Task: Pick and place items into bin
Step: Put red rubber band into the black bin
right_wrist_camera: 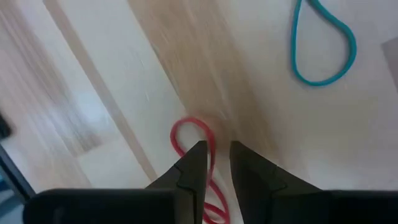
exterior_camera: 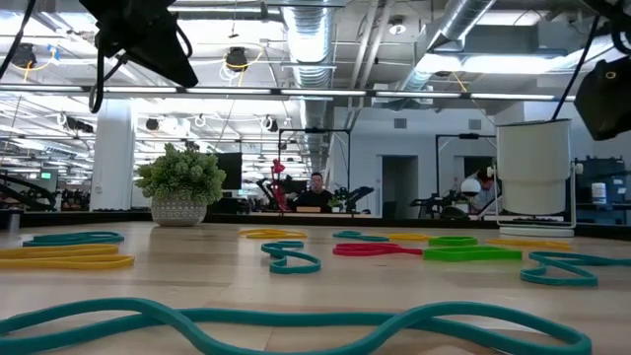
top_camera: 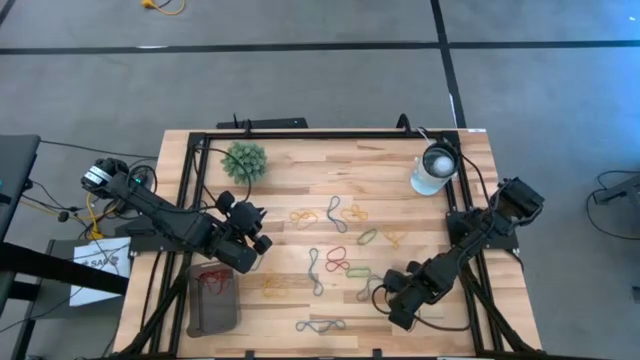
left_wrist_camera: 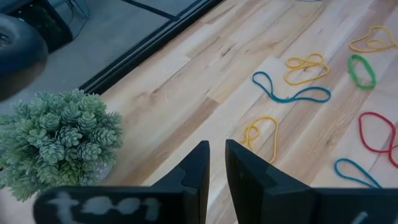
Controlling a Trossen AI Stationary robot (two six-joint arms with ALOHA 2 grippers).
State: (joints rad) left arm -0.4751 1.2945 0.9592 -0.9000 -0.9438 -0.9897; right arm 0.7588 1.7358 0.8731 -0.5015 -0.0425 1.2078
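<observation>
Pincer on the right arm (top_camera: 392,292) sits low over the near right part of the wooden worktop (top_camera: 300,170), its fingers drawn to a narrow gap. Its wrist view shows a red band (right_wrist_camera: 198,155) lying partly between and beneath the fingers; whether it is gripped cannot be told. This looks like the pick step, and the next move would call for a firm pinch, a lift, then a carry across to the bin (top_camera: 213,300), the dark shallow tray at the near left corner, which already holds some red bands.

Left pincer (top_camera: 240,222) hangs just beyond the bin, its fingers also narrow and holding nothing.

Many loose bands (top_camera: 340,255) in yellow, green, red and teal lie spread over the middle of the worktop.

Only the overhead view shows the bin. Only the low view shows a person seated far behind the worktop, and a teal band (exterior_camera: 286,325) close in front.
</observation>
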